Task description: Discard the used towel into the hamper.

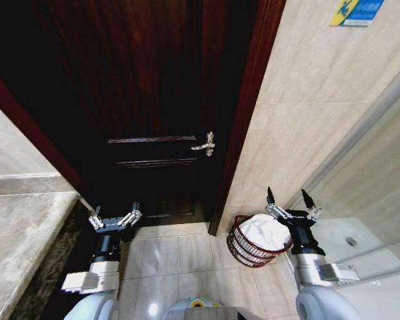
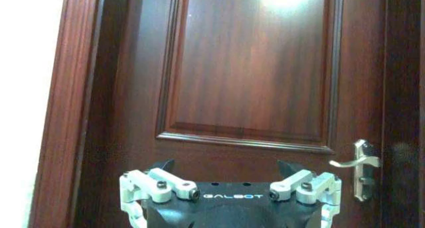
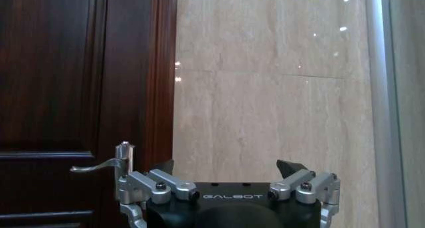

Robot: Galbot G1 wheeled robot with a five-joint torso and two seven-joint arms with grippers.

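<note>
Standing on the tile floor (image 1: 180, 257) against the beige wall (image 1: 300, 127), just right of the dark door (image 1: 153, 100): the hamper (image 1: 243, 252), white towel (image 1: 263, 231) heaped inside, its right rim hidden behind the right gripper (image 1: 291, 198). Fingers spread wide there, holding nothing, raised beside the glass partition (image 1: 377, 180). Same for the left gripper (image 1: 115, 217): wide open, empty, near the stone counter (image 1: 20, 233), facing the door panel. Open floor between both arms.
</note>
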